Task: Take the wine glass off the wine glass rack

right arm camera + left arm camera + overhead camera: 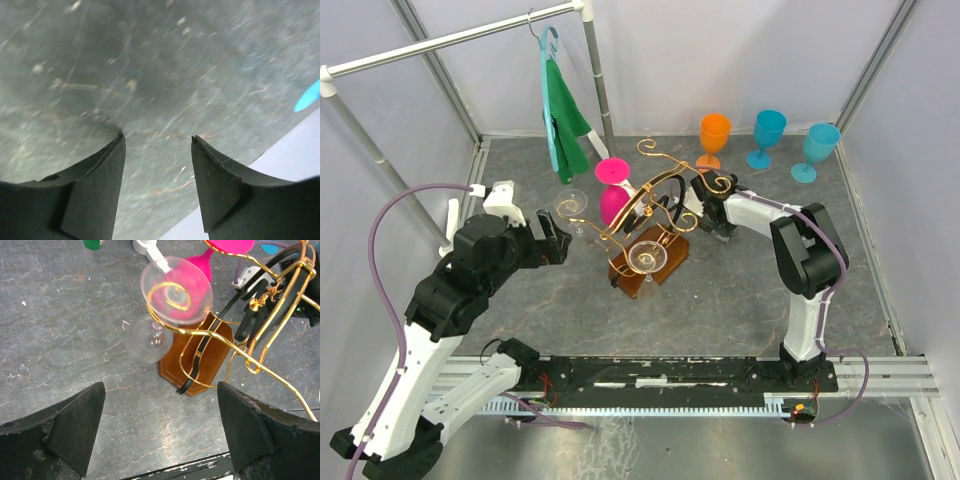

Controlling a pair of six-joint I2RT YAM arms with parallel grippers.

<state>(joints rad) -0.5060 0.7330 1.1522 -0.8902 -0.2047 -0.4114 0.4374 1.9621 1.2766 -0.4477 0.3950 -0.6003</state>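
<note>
While the wine glass (572, 208) is hanging from the leftmost scroll-ended arm of the wine glass rack (655, 205), the task is sitting at its opening stage. Nothing is being gripped and the glass is not yet off the wire.

At the near left, the left gripper (558, 241) is pointing rightward at that glass with its jaws spread wide. In its wrist view the glass is showing beyond the two black fingers (65, 425), clear of both.

A second clear glass (645, 258) is hanging over the rack's amber base, nearer than the first.

On the rack's right side, the right gripper (708, 213) is hovering close beside the gold wire. Its jaws are likewise apart, with only the grey table (740, 300) showing between them.

Farther back, a pink glass (613, 180) is hanging upside down from the rack. An orange glass (714, 133) and two blue glasses (768, 133) are lining the far right, and a green garment (565, 125) is hanging from the grey rail (450, 38).

By my reading, everything is remaining to do: closing on the glass, sliding its foot off the curl, and carrying it clear.
</note>
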